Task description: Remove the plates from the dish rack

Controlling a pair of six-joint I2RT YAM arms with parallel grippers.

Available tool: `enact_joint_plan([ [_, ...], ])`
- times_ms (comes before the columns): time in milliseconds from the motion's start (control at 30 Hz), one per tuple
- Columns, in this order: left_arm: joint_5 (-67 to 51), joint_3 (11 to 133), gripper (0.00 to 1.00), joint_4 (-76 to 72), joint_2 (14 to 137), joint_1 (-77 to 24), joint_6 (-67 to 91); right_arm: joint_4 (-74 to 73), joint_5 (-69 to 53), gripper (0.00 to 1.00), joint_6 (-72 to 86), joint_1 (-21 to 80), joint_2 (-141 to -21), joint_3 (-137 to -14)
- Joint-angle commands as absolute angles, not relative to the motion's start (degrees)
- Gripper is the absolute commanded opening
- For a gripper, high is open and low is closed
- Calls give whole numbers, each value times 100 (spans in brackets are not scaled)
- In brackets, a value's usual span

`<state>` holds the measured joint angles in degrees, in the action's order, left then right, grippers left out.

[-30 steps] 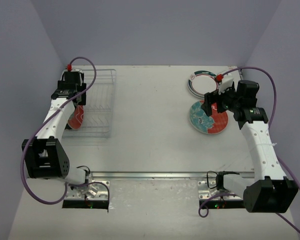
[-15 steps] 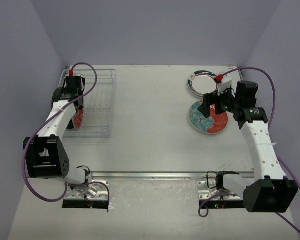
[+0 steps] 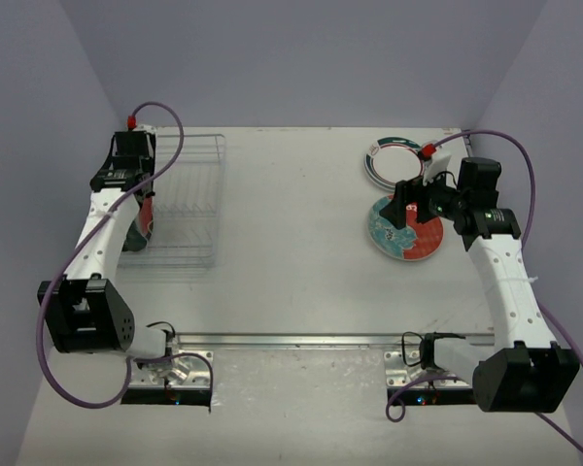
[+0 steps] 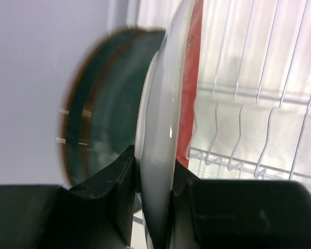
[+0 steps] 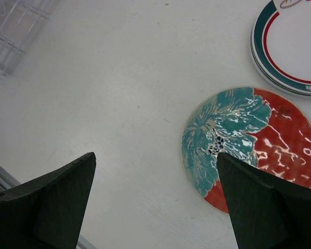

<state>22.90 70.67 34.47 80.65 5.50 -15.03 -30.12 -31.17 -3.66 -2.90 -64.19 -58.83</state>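
The wire dish rack (image 3: 185, 199) stands at the far left. My left gripper (image 3: 139, 199) is shut on the rim of a plate (image 3: 146, 225) with a white back and a red-orange face, held on edge at the rack's left side. In the left wrist view the jaws (image 4: 153, 171) clamp this plate (image 4: 163, 119), and a dark teal plate (image 4: 96, 124) stands on edge just behind it, blurred. My right gripper (image 3: 408, 206) is open and empty above the red and teal plate (image 3: 408, 233), which lies flat on the table (image 5: 249, 140). A white plate with a green rim (image 3: 389, 160) lies behind it.
The green-rimmed plate (image 5: 295, 46) looks like a stack of two. Rack wires (image 4: 249, 104) stand right of the held plate. The left wall is close beside the rack. A metal rail (image 3: 311, 340) runs along the near edge between the arm bases.
My left wrist has risen a little at the rack's left edge with the red-faced plate in its jaws; the plate now shows more edge-on. The right arm has barely moved.
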Motion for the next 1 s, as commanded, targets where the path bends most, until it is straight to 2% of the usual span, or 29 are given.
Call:
enact_joint_plan([
  [0, 2021, 8283, 0, 2683, 7157, 571, -1785, -2801, -3413, 99, -102, -290, -6482, -5913],
  [100, 1238, 8621, 0, 2822, 6904, 572, -1811, -2795, -3601, 99, 70, -290, -6594, -6022],
  [167, 226, 8916, 0, 3161, 6790, 571, -1813, -2782, -3896, 99, 237, -290, -6658, -6087],
  [200, -639, 8999, 0, 3398, 6594, 571, -1854, -2717, -4206, 99, 376, -290, -6731, -6160],
  [267, -2170, 9021, 0, 3832, 6455, 563, -1902, -2687, -4727, 99, 480, -242, -6787, -6207],
  [367, -3860, 8862, 0, 4209, 6264, 554, -1834, -2592, -5347, 99, 588, -35, -6812, -6250],
  [400, -3907, 8785, 0, 4309, 6229, 554, -1800, -2575, -5397, 99, 578, 80, -6810, -6258],
  [500, -5277, 8423, 0, 4544, 6098, 509, -1686, -2643, -5339, 98, 306, 784, -6819, -6360],
  [767, -6129, 8198, 0, 5055, 6155, 184, -1812, -3222, -5222, 92, -246, 2053, -7307, -6698],
  [967, -6104, 7862, 0, 5285, 6156, -500, -2001, -3144, -5359, 90, 13, 2632, -7720, -6903],
])
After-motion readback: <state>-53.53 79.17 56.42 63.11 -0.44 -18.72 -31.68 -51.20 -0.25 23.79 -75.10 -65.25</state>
